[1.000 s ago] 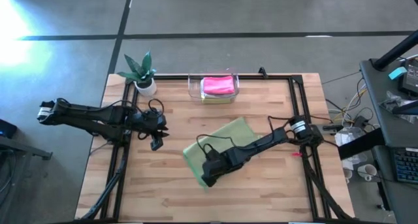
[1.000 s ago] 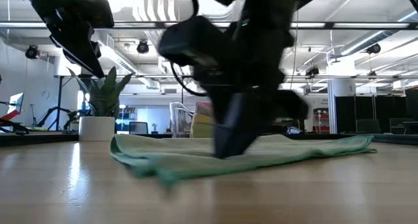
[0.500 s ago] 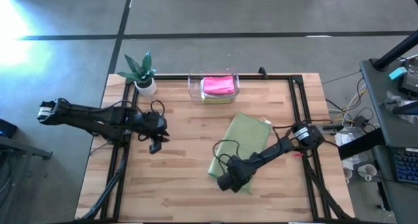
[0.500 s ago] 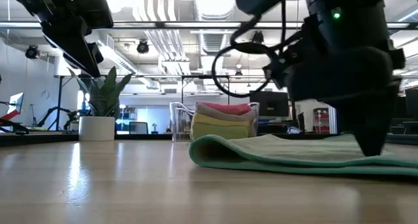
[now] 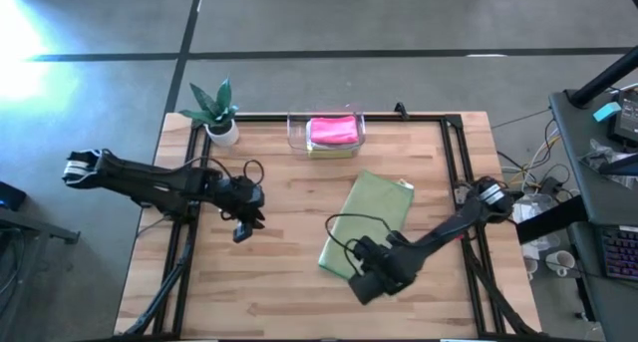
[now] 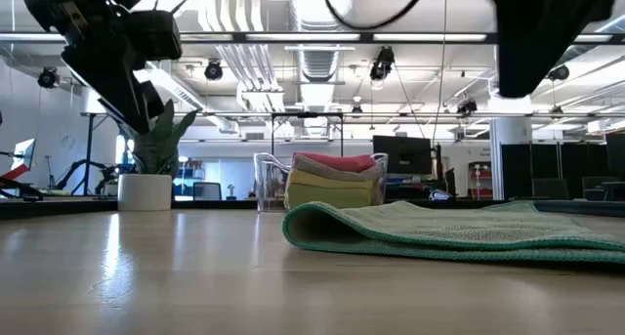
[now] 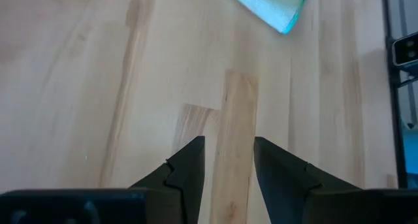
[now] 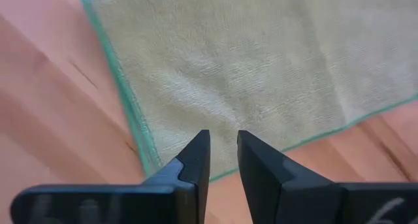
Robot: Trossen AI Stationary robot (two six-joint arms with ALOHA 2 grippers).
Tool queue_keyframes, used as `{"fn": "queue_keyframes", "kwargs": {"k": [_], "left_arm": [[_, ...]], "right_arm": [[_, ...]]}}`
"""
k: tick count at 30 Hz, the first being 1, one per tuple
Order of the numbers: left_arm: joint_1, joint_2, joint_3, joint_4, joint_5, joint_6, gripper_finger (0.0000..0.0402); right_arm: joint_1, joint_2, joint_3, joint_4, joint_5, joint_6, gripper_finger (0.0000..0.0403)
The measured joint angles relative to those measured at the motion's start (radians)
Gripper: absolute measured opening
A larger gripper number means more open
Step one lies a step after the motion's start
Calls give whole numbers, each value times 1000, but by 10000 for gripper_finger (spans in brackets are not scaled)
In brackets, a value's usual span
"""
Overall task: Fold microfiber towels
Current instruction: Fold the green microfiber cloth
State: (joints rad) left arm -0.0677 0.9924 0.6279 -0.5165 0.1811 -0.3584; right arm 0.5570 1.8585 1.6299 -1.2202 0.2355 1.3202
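A sage green towel [image 5: 369, 220] lies flat on the wooden table, folded in half into a slanted strip; its rounded fold [image 6: 298, 228] faces the table's left side. My right gripper [image 5: 367, 282] hangs above the table just past the strip's near end. It points down at the towel [image 8: 261, 67], open by a narrow gap with nothing between its fingers [image 8: 223, 138]. My left gripper [image 5: 242, 228] hovers over bare wood at the left, open and empty [image 7: 228, 145]; a towel corner [image 7: 274, 5] shows ahead of it.
A clear plastic bin [image 5: 295, 135] at the far edge holds a pink towel [image 5: 333, 130] on a yellow one [image 6: 332, 188]. A potted plant [image 5: 214, 111] stands at the far left corner. Black frame rails [image 5: 457, 172] run along the table's sides.
The folded towel has been turned and shifted to the right. My right gripper has then risen off it and moved toward the table's near right. My left gripper has sunk a little and tipped.
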Motion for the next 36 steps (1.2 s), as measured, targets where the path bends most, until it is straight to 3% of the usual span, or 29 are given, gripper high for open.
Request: {"fn": "queue_keyframes", "kwargs": {"k": [8, 14, 23, 30, 36], "left_arm": [[0, 110, 0, 60, 11, 9, 116], [-1, 159, 53, 107, 32, 176, 116], [-1, 214, 201, 285, 26, 437, 116], [-22, 265, 323, 321, -61, 606, 116], [-106, 318, 392, 327, -62, 786, 116]], "right_arm": [[104, -43, -10, -29, 60, 53, 70], [158, -42, -11, -100, 53, 110, 70], [193, -83, -13, -355, 53, 122, 70], [202, -173, -23, -322, 110, 122, 70], [216, -215, -27, -188, 132, 113, 70]]}}
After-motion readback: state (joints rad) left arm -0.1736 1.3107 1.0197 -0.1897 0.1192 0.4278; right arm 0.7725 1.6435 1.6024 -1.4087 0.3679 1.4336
